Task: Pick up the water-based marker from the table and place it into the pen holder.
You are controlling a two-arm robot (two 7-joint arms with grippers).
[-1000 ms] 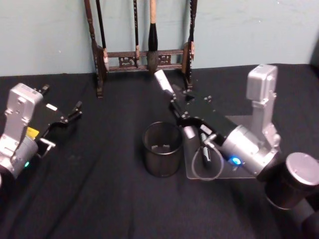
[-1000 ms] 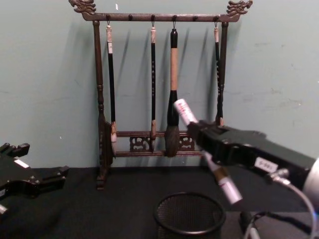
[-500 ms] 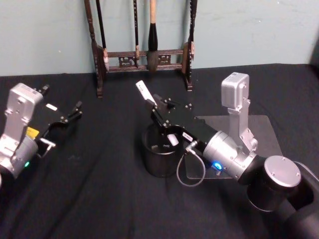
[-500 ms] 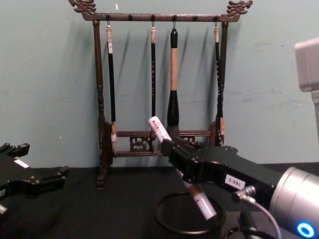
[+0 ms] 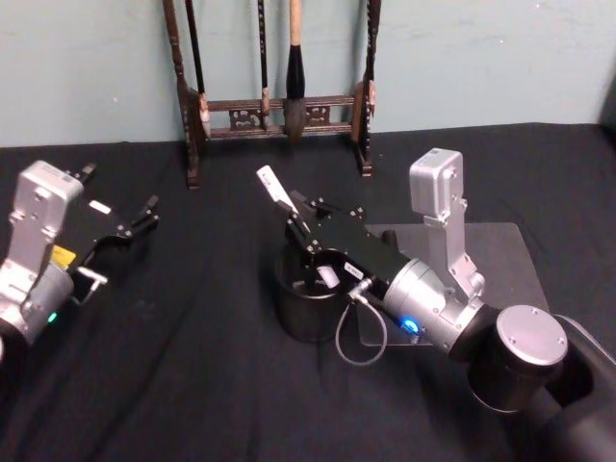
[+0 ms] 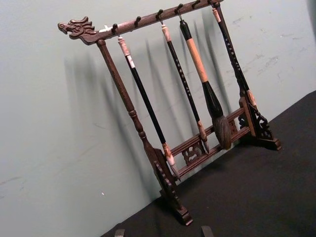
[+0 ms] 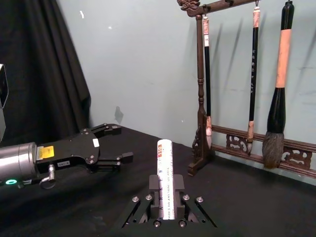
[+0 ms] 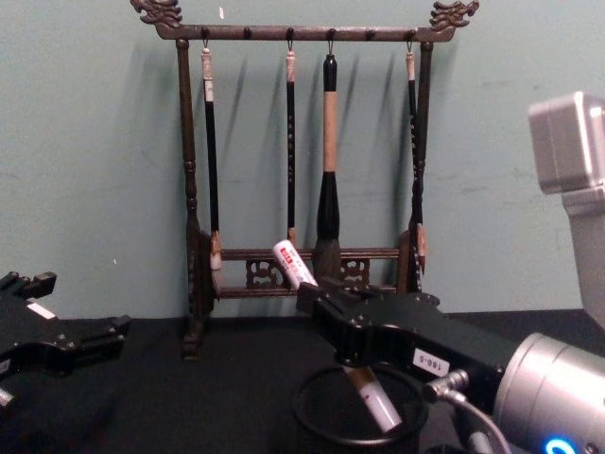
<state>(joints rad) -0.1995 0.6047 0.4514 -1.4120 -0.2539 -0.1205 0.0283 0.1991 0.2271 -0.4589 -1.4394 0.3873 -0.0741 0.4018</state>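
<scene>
From the head view, the right gripper (image 5: 306, 231) is reaching over the pen holder (image 5: 300, 320), its jaws clamping the water-based marker (image 5: 275, 185) around the middle. The marker is tilting, its white upper end pointing towards the brush rack (image 5: 279, 101) at the back of the desk (image 5: 192, 385). The left gripper (image 5: 144, 217) is sitting idle well off to the left, above the black cloth.

The left wrist view is looking at the brush rack (image 6: 148, 143) and its hanging brushes, with two jaw tips standing apart at the picture's lower edge.

In the right wrist view, the marker (image 7: 165, 173) is lying straight between the right gripper's (image 7: 166, 200) jaws, gripped on both sides. Beyond it, the left gripper (image 7: 123, 143) is showing its jaws spread apart.

In the chest view, the right gripper (image 8: 326, 305) is hovering just above the pen holder (image 8: 307, 421). The marker (image 8: 295, 265) is slanting down through it, and its lower end is dipping inside the mesh cup below the rim. The left gripper (image 8: 90, 307) is waiting at the left edge, jaws apart.
</scene>
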